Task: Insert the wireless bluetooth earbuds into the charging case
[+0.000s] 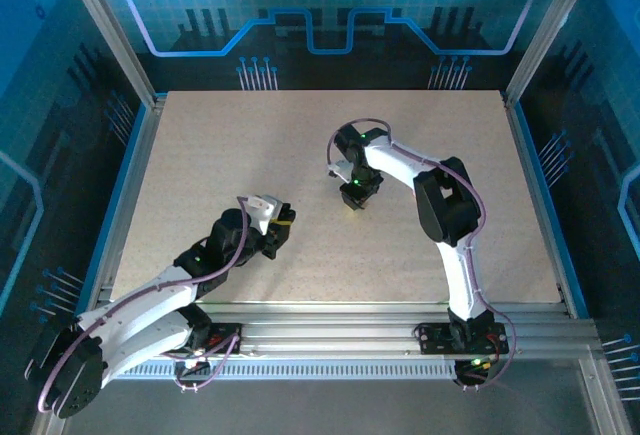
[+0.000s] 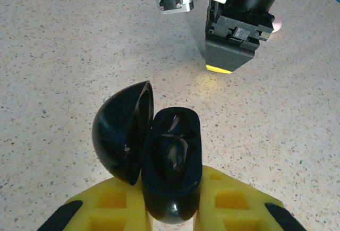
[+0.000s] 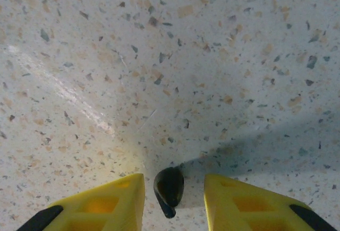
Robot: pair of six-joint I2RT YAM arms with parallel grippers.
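Glossy black charging case point(image 2: 172, 159), lid point(image 2: 121, 135) at nine o'clock, clamped in my left claw point(image 2: 171, 202); black earbud point(image 3: 169, 187) lies inside my parted right claw point(image 3: 173, 182).

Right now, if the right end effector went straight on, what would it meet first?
The right end effector would probably meet the black earbud between its fingers, lying on the table.

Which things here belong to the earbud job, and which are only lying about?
Job: charging case, open, held by left gripper; black earbud between jaws of right gripper.
Lying about: pale pink bit behind right gripper, too hidden to name.
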